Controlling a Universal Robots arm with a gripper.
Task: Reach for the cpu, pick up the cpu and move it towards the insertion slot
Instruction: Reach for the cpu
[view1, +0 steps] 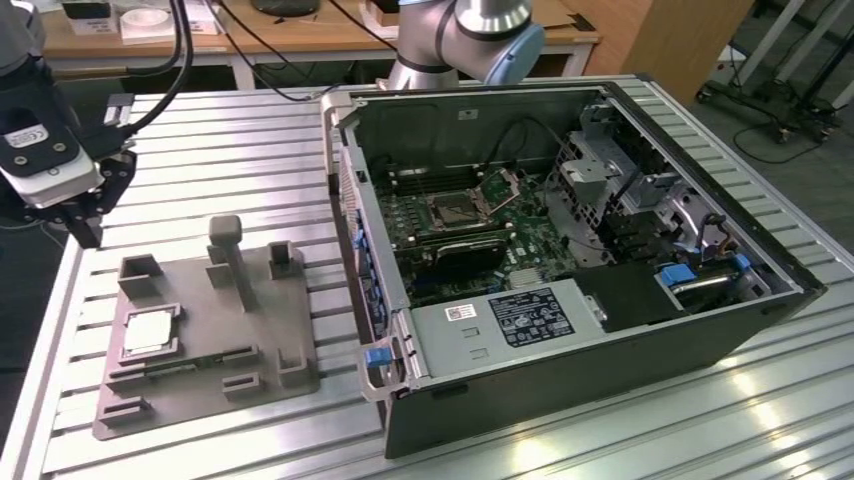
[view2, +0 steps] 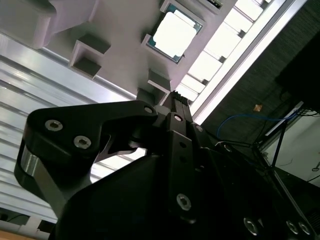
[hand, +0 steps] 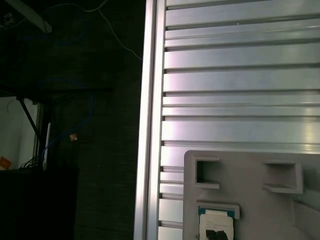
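Well apart from tool (view1: 84, 230) — cpu (view1: 147, 333) on tray (view1: 274, 330)

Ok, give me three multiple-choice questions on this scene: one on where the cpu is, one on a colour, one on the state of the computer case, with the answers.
1. Where does the cpu lie?
A. in a drawer
B. on the floor
C. on the tray

2. What colour is the tray?
A. grey
B. red
C. yellow

3. The computer case is:
A. shut by a side panel
B. open on top, with its board in view
C. wrapped in film

Answers:
1 C: in the exterior view the cpu lies flat in a recess of the tray, apart from the gripper.
2 A: the tray and its raised blocks are plain grey in the exterior view.
3 B: no panel covers the case, and the insertion slot can be seen inside it.
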